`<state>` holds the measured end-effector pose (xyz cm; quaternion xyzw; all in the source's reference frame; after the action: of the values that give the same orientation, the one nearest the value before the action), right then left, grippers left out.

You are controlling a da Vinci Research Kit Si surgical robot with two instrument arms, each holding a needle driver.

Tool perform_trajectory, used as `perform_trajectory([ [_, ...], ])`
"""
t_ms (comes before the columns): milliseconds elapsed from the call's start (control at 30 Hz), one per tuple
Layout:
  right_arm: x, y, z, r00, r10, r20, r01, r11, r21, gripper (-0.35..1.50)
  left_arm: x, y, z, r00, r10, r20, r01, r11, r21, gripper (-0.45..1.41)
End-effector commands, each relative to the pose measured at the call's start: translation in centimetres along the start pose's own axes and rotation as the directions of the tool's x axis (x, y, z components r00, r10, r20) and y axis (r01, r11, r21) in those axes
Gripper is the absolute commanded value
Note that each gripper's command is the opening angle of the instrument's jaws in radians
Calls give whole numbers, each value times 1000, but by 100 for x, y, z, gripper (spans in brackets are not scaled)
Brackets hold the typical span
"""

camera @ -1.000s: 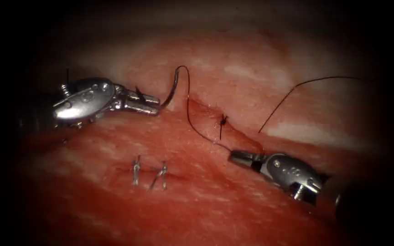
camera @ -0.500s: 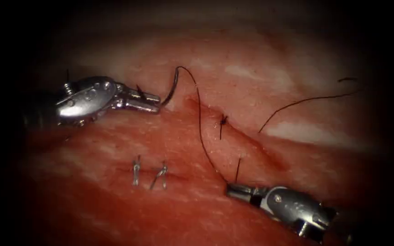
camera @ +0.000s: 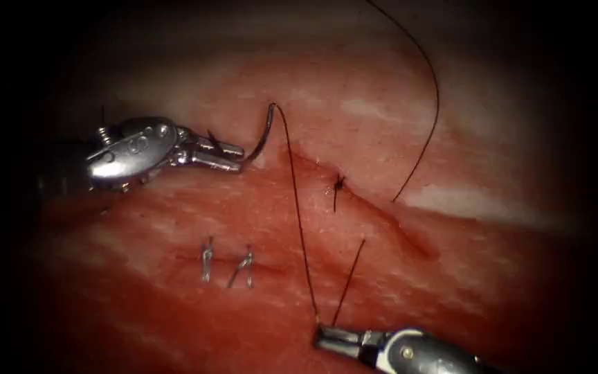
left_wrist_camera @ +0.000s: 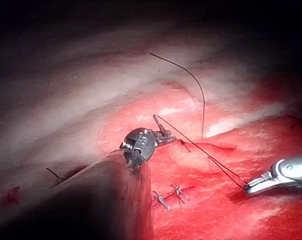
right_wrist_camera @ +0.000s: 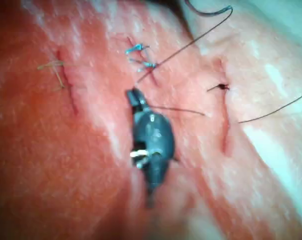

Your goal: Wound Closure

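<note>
While the tissue is lying as it did a second ago, with its cut running down toward the right, the right tool is drawing away toward the lower edge with its jaws closed on the thread, pulling that strand taut and straight. Staying where it was left of the cut, the left tool is keeping its jaws clamped on the needle near its lower end, the curve rising clear of the tissue, while the thread's free tail is now arching high above the cut.
</note>
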<state>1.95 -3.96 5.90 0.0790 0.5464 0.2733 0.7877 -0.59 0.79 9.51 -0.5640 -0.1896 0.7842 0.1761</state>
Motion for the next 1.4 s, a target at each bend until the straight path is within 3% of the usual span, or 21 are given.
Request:
perform_trajectory([
  [33, -9, 13, 8, 1000, -13, -21, 12, 999, -38, 88, -4, -2, 8, 1000, 0, -1, 0, 1000, -1, -45],
  [67, -11, 20, 7, 999, -23, -38, 21, 998, -66, 111, -4, -2, 8, 1000, 0, -1, 0, 1000, -1, -45],
  [133, -14, 30, 6, 997, -40, -60, 35, 996, -85, 123, -5, -2, 7, 1000, 0, -1, 0, 1000, -2, -45],
  [500, -33, 80, -6, 992, -127, -11, 123, 978, -167, 123, -10, -8, 3, 1000, 2, 5, -2, 1000, 6, -45],
  [767, -47, 113, 26, 976, -217, 27, 217, 953, -210, 120, -11, -8, 8, 1000, 3, 5, -3, 1000, 11, -45],
  [867, -60, 119, 39, 969, -231, 85, 243, 952, -187, 115, -12, -9, 9, 1000, 4, 5, -4, 1000, 11, -45],
  [967, -72, 123, 47, 964, -237, 120, 255, 951, -172, 81, -13, -10, 9, 1000, 5, 6, -5, 1000, 12, -45],
  [1067, -80, 125, 51, 957, -235, 168, 257, 958, -129, -15, -14, -10, 10, 1000, 5, 6, -5, 1000, 13, -45],
  [1100, -81, 126, 52, 957, -223, 185, 246, 962, -116, -35, -13, -10, 10, 1000, 5, 6, -5, 1000, 13, -45],
  [1400, -71, 105, 45, 959, -189, 211, 206, 977, -60, -35, -14, -10, 11, 1000, 11, 6, -11, 1000, 14, -45],
])
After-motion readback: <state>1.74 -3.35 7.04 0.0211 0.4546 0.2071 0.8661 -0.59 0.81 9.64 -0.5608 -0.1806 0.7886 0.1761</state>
